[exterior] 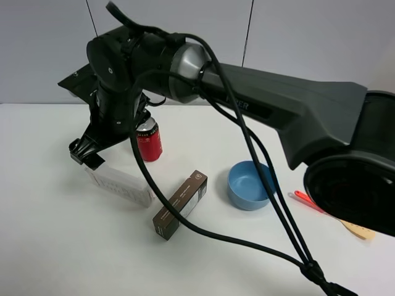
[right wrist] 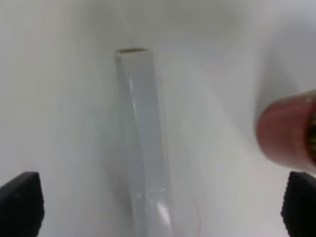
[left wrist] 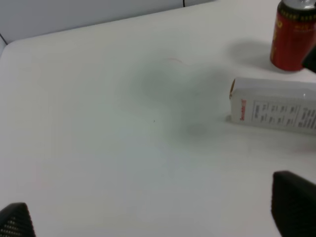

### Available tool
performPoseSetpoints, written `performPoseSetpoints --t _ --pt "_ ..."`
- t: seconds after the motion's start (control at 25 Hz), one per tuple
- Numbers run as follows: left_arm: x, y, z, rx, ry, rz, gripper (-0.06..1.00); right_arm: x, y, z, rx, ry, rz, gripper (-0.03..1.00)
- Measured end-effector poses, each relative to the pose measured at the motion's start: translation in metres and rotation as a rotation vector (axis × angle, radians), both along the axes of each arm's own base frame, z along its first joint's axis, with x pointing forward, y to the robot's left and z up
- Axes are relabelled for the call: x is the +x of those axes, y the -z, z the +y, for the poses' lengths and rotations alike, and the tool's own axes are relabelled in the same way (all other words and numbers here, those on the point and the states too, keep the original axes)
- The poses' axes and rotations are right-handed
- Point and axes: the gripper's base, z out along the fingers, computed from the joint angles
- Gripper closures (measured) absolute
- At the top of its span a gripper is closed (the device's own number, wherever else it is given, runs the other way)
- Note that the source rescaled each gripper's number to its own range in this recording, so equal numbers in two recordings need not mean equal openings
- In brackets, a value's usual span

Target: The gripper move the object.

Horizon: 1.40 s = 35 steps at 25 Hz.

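The object, a long slim white carton (exterior: 120, 183), lies on the white table left of centre. It also shows in the left wrist view (left wrist: 276, 111), red print at its end, and blurred in the right wrist view (right wrist: 143, 138). My right gripper (exterior: 86, 154) has reached across to the left and hovers over the carton's far left end. It is open, its fingertips (right wrist: 19, 202) wide apart on either side of the carton, not touching it (right wrist: 158, 207). My left gripper (left wrist: 153, 217) is open and empty over bare table, away from the carton.
A red can (exterior: 149, 140) stands just behind the carton, close to the right arm; it also shows in the wrist views (left wrist: 293, 37) (right wrist: 286, 133). A dark brown carton (exterior: 180, 204), a blue bowl (exterior: 249, 185) and a red-handled tool (exterior: 308, 201) lie to the right.
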Motion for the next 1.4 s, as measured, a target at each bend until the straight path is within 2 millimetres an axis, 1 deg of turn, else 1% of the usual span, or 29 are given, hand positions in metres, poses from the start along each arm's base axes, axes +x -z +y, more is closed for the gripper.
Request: performPoseSetpoints --t 0.08,0.2,0.28,0.4,0.52,0.6,0.72,0.84,1.0,1.16,1.28,1.4 --pt "0.000 0.000 0.000 0.000 0.000 0.000 -0.06 0.000 -0.014 -0.004 0.012 0.025 -0.035 -0.01" --pt "0.000 0.000 0.000 0.000 0.000 0.000 -0.06 0.002 -0.039 -0.015 0.025 0.069 -0.112 -0.03" --pt "0.000 0.000 0.000 0.000 0.000 0.000 -0.06 0.005 -0.059 -0.025 0.049 0.113 -0.153 -0.03" --pt "0.000 0.000 0.000 0.000 0.000 0.000 -0.06 0.013 -0.091 -0.049 0.093 0.194 -0.199 -0.03" --pt "0.000 0.000 0.000 0.000 0.000 0.000 -0.06 0.022 -0.121 -0.080 0.096 0.273 -0.249 -0.03" --pt "0.000 0.000 0.000 0.000 0.000 0.000 -0.06 0.027 -0.144 -0.108 0.086 0.334 -0.290 -0.03" --pt "0.000 0.000 0.000 0.000 0.000 0.000 -0.06 0.031 -0.170 -0.148 0.055 0.427 -0.323 -0.03" --pt "0.000 0.000 0.000 0.000 0.000 0.000 -0.06 0.031 -0.192 -0.181 0.050 0.503 -0.363 -0.03" --pt "0.000 0.000 0.000 0.000 0.000 0.000 -0.06 0.029 -0.218 -0.218 0.079 0.585 -0.410 -0.03" --pt "0.000 0.000 0.000 0.000 0.000 0.000 -0.06 0.023 -0.238 -0.248 0.112 0.650 -0.450 -0.03" --pt "0.000 0.000 0.000 0.000 0.000 0.000 -0.06 0.019 -0.251 -0.270 0.130 0.702 -0.476 -0.03" --pt "0.000 0.000 0.000 0.000 0.000 0.000 -0.06 0.013 -0.257 -0.293 0.130 0.753 -0.491 -0.03"
